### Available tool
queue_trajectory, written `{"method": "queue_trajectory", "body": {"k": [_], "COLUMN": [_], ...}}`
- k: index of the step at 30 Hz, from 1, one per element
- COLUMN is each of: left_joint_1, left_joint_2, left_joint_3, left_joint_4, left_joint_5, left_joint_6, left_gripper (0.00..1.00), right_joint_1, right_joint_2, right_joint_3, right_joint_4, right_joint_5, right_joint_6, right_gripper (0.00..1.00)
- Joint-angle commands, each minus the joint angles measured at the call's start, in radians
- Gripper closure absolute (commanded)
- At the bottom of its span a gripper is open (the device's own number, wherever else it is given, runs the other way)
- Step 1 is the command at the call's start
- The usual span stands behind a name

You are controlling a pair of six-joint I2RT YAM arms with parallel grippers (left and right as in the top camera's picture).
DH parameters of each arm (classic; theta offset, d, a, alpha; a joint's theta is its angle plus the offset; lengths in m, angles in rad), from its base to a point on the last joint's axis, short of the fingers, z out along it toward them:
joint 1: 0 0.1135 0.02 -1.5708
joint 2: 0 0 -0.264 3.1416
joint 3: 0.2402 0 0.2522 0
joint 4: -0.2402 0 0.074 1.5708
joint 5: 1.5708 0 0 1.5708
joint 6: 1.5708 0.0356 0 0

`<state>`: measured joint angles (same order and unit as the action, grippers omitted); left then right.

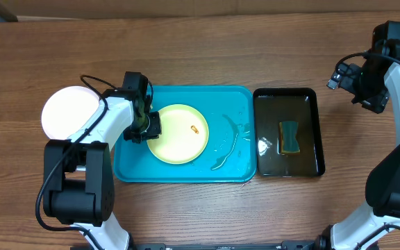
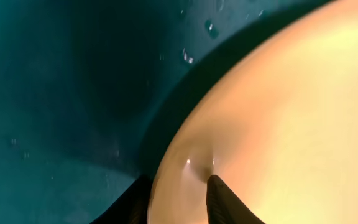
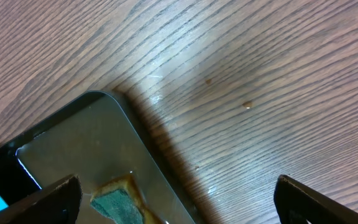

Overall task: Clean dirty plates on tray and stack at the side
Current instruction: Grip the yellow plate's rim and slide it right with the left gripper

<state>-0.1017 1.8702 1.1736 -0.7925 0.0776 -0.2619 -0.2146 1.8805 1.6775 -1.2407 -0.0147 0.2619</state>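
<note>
Overhead view is filled by a brown wood-grain table (image 1: 186,42). The blue tray (image 1: 134,167) sits mid-table with its long side running left to right, and there are streaks of water (image 1: 231,135) on its right half. The yellow-green plate (image 1: 176,142) lies flat on the tray's left half, with an orange smear (image 1: 194,128) a bit right of its centre. A white plate (image 1: 68,111) sits on the bare wood left of the tray, apart from it. Just beside the tray's right edge is a black tray (image 1: 319,132), long side running front to back, with a sponge (image 1: 289,137) lying in it.

The left arm (image 1: 106,118) reaches from the near-left and bends over the tray's left edge. The left gripper (image 2: 179,183) has one finger on the plate and one outside its rim, so as far as I can tell it's pinching the left rim. The right arm (image 1: 398,76) is bent up at the table's right edge. The right gripper (image 3: 176,180) hangs spread wide above the wood by the black tray's far corner.
</note>
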Motion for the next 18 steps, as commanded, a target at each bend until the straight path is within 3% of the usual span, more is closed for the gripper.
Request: {"method": "queue_trajectory", "body": {"k": [1,5,8,13,14,16,18], "left_joint_1": [-0.009,-0.017,-0.019,-0.019,-0.019,-0.019,-0.019], "left_joint_2": [0.015,0.015,0.015,0.015,0.015,0.015,0.015], "left_joint_3": [-0.006,-0.045,-0.065,-0.065,-0.065,-0.065,-0.065], "left_joint_4": [0.037,0.063,0.084,0.095,0.095,0.095,0.095], "left_joint_5": [0.002,0.001,0.009,0.047,0.047,0.047,0.047], "left_joint_6": [-0.009,-0.007,-0.008,-0.007,-0.007,-0.007,-0.007], "left_gripper": [0.71,0.82,0.83,0.82,0.82,0.82,0.82], "right_joint_1": [-0.002,-0.002,-0.002,-0.002,-0.001,0.008,0.032], "right_joint_2": [-0.014,-0.014,-0.014,-0.014,-0.014,-0.014,-0.014], "right_joint_3": [0.011,0.011,0.011,0.011,0.011,0.011,0.011], "right_joint_4": [0.006,0.006,0.006,-0.072,-0.082,-0.115,-0.166], "right_joint_5": [0.006,0.006,0.006,-0.194,-0.234,-0.257,-0.227], "right_joint_6": [-0.001,-0.001,-0.001,0.002,-0.009,-0.008,-0.008], "right_gripper": [0.00,0.00,0.00,0.00,0.02,0.23,0.34]}}
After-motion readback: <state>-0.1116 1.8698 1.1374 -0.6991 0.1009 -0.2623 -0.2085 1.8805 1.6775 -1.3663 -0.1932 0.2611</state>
